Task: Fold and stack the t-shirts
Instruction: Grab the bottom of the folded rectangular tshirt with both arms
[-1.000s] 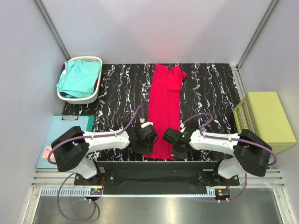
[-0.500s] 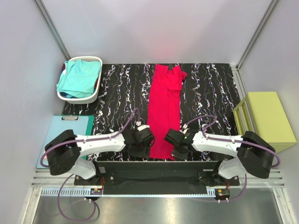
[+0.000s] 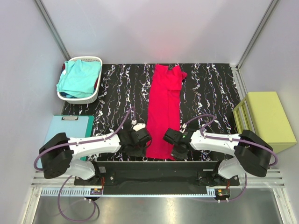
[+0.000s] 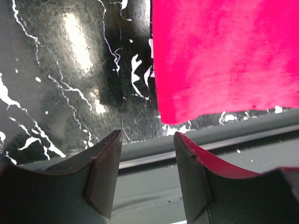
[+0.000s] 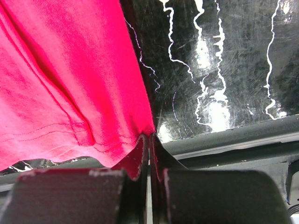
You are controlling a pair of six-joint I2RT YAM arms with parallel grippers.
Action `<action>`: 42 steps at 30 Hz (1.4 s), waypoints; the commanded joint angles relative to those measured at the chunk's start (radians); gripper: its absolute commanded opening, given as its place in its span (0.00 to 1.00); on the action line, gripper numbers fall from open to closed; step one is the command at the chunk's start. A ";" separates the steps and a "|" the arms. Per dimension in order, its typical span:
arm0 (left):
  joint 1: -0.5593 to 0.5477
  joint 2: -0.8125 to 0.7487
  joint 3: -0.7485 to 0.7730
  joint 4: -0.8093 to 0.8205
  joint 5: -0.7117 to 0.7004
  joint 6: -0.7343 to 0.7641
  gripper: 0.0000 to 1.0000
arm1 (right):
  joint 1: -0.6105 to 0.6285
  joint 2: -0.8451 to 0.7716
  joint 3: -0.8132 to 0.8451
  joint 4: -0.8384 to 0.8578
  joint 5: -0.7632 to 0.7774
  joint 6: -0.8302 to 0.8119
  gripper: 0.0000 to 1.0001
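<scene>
The right gripper [image 5: 148, 140] is pinched closed on the near right corner of the crimson-red t-shirt [image 3: 163, 105], with the hem caught between its fingers. The left gripper [image 4: 146, 147] stands partly open with nothing between its jaws. It sits just beside the shirt's near left corner (beside it, not on it; that corner lies flat).

The red shirt forms a long narrow strip down the middle of the black marbled table [image 3: 117, 88], running from the near edge toward the far edge. Its sides appear already folded in. The end-to-end fold does not look made yet, and only one of the two near corners is gripped.

The turquoise t-shirt [image 3: 79, 79] lies crumpled in a white basket [image 3: 78, 100] at the far left corner, apparently untouched.

The task looks early: one shirt is partly folded, the other is not begun, and nothing is stacked.
</scene>
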 commanded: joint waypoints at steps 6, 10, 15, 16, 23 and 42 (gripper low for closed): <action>-0.001 -0.004 0.006 0.082 -0.076 0.010 0.52 | 0.014 0.058 -0.065 -0.050 0.048 0.014 0.00; -0.001 -0.025 0.023 0.082 -0.100 0.013 0.53 | 0.013 0.061 -0.066 -0.049 0.048 0.011 0.00; 0.003 0.030 0.041 0.115 -0.089 0.027 0.50 | 0.014 0.064 -0.060 -0.042 0.046 0.008 0.00; 0.003 0.037 0.041 0.122 -0.077 0.025 0.49 | 0.013 0.064 -0.058 -0.046 0.048 0.005 0.00; 0.015 0.093 0.025 0.187 -0.037 0.014 0.40 | 0.013 0.049 -0.063 -0.056 0.055 0.005 0.00; 0.017 0.082 0.008 0.162 -0.005 -0.016 0.15 | 0.013 0.030 -0.066 -0.079 0.074 0.003 0.00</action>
